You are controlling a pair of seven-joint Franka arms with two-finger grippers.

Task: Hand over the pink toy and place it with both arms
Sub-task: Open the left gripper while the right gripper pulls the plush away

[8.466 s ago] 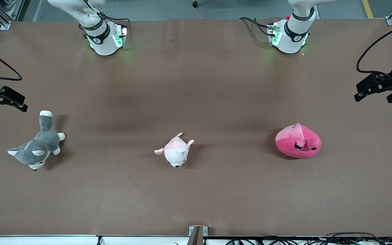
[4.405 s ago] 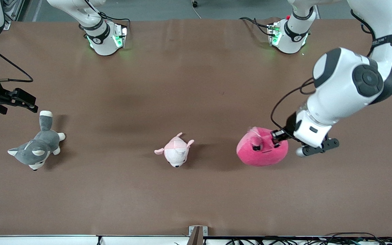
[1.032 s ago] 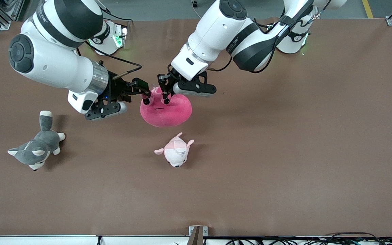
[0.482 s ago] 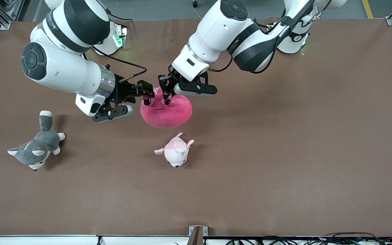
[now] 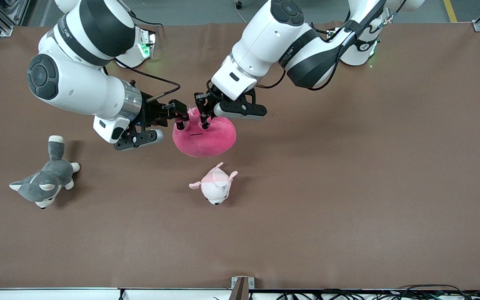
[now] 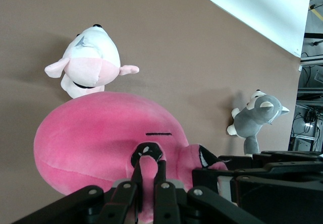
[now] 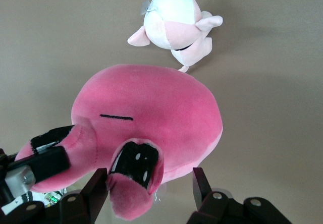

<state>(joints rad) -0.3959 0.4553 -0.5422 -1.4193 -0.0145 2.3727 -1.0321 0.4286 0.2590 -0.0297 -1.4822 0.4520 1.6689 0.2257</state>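
Observation:
The pink toy hangs over the middle of the table, a round magenta plush with black eyes. My left gripper is shut on one of its small ear flaps; the left wrist view shows that gripper pinching the flap above the toy's body. My right gripper is at the toy's side toward the right arm's end. In the right wrist view, that gripper stands open around a second flap of the toy. One finger touches the flap and the other stands apart from it.
A small pale pink-and-white plush lies on the brown table, nearer the front camera than the toy. A grey-and-white husky plush lies toward the right arm's end. Bare table stretches toward the left arm's end.
The left arm has carried the toy from its end of the table to the middle. In the last second the right gripper stayed at the toy, its fingers narrowing around a flap.

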